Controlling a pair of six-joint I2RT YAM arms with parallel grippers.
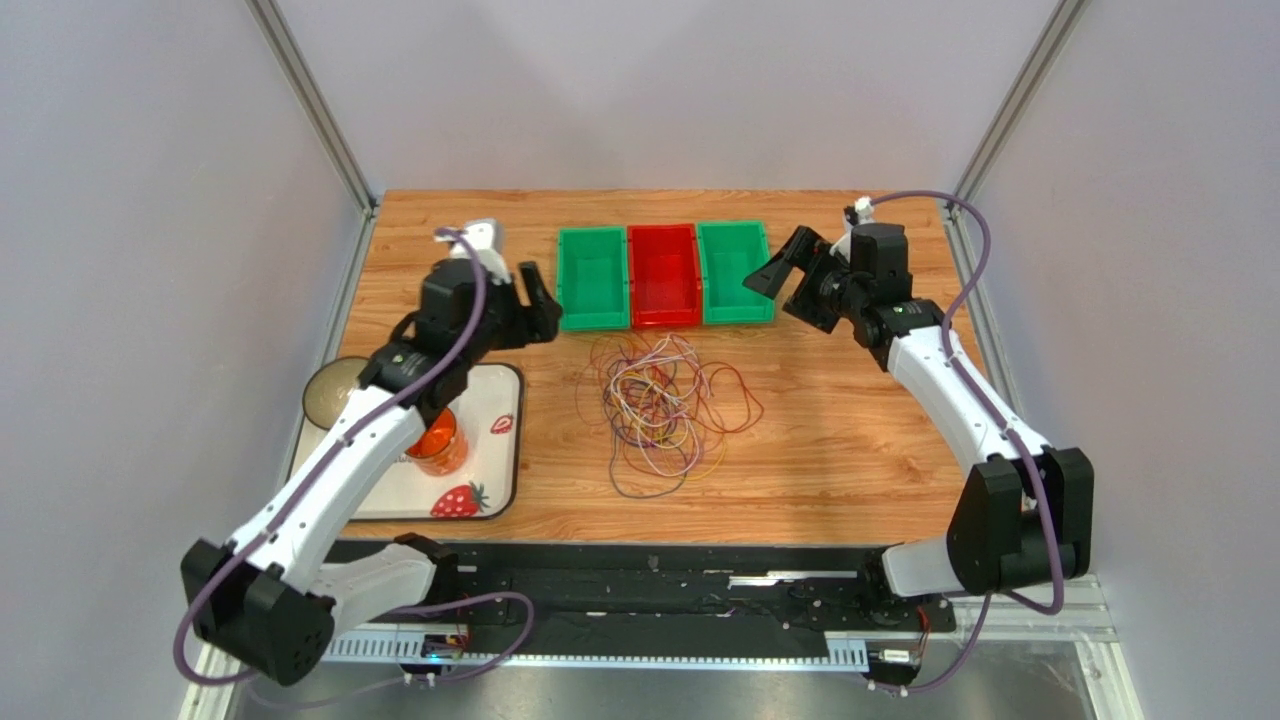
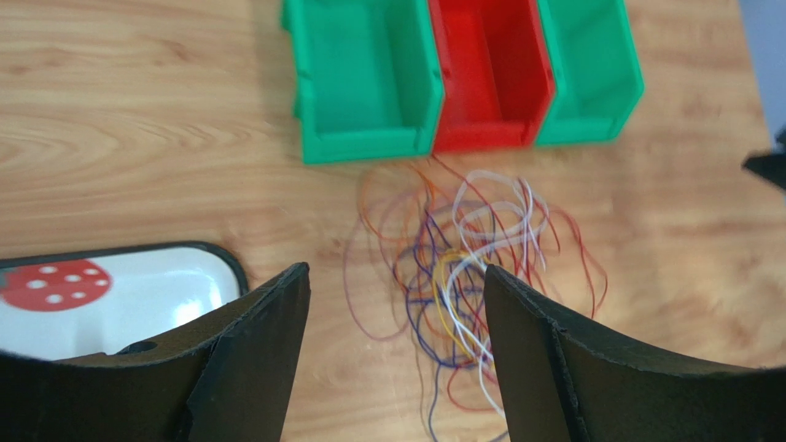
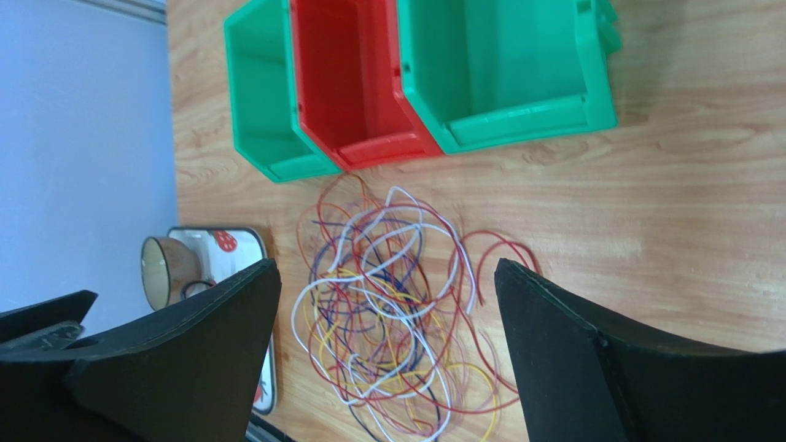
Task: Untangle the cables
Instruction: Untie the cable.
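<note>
Thin looped cables (image 1: 661, 408), purple, yellow, white, red: tangled, laid centrally on wooden table (image 1: 857, 443). Left tool (image 2: 395, 273) and right tool (image 3: 386, 269): spread wide.

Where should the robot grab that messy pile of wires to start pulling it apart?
Probably the reddish loop sticking out at the right edge of the cables. It lies alone on bare table, clear of the knot, so the open right gripper can drop onto it from above, on that side.

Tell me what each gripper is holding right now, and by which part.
Nothing is held. The left gripper and the right gripper both hang open above the table, and the cables lie in a loose heap on it, untouched.
</note>
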